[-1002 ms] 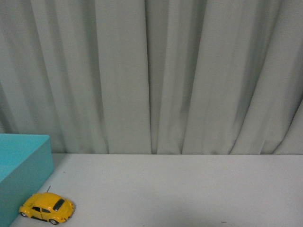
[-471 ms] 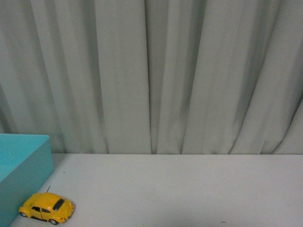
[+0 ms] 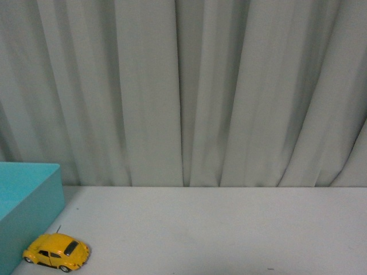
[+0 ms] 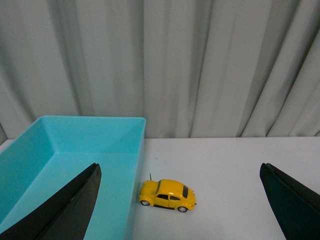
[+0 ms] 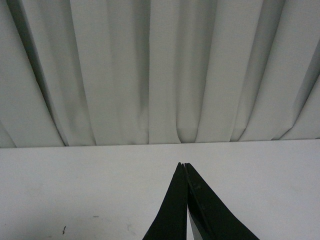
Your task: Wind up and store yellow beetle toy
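Observation:
The yellow beetle toy (image 3: 57, 252) stands on its wheels on the white table, its nose touching the side wall of a teal box (image 3: 31, 206). In the left wrist view the yellow beetle toy (image 4: 167, 195) lies ahead of my left gripper (image 4: 180, 200), which is open wide, and it sits well beyond the two black fingertips (image 4: 75, 200). My right gripper (image 5: 184, 165) is shut with nothing in it, over bare table. Neither arm shows in the front view.
The teal box (image 4: 75, 145) is open-topped and looks empty inside. A grey pleated curtain (image 3: 183, 91) hangs along the table's far edge. White tabletop (image 3: 229, 229) stretches to the right of the toy.

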Robot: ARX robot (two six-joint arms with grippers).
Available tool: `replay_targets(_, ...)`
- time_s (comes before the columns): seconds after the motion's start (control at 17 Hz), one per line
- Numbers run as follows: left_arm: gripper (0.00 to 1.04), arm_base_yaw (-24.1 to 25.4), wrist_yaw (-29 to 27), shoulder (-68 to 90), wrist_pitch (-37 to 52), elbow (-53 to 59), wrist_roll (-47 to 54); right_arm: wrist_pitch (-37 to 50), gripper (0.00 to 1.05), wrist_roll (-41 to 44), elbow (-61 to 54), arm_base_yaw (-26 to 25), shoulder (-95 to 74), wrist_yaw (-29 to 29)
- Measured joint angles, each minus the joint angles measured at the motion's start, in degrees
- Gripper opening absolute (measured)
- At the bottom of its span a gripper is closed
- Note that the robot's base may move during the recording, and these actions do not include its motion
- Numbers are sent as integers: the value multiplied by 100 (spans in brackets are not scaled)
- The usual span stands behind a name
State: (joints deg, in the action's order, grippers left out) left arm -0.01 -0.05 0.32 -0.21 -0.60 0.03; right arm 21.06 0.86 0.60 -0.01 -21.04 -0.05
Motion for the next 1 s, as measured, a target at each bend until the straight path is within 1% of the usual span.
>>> replay_targets(0.59, 98, 0, 0, 0, 0, 0, 0, -1198, 2, 0, 0, 0, 1163, 2)
replay_targets(0.65, 98, 0, 2, 0, 0, 0, 0, -2074, 2, 0, 2, 0, 1766, -4)
replay_targets(0.71, 98, 0, 4, 0, -2, 0, 0, -2065, 2, -2, 2, 0, 2096, 4)
replay_targets(0.94, 98, 0, 0, 0, 0, 0, 0, -2127, 2, 0, 2, 0, 2090, 9)
replay_targets(1.0, 98, 0, 2, 0, 0, 0, 0, -2129, 14, -2, 2, 0, 2090, 7)
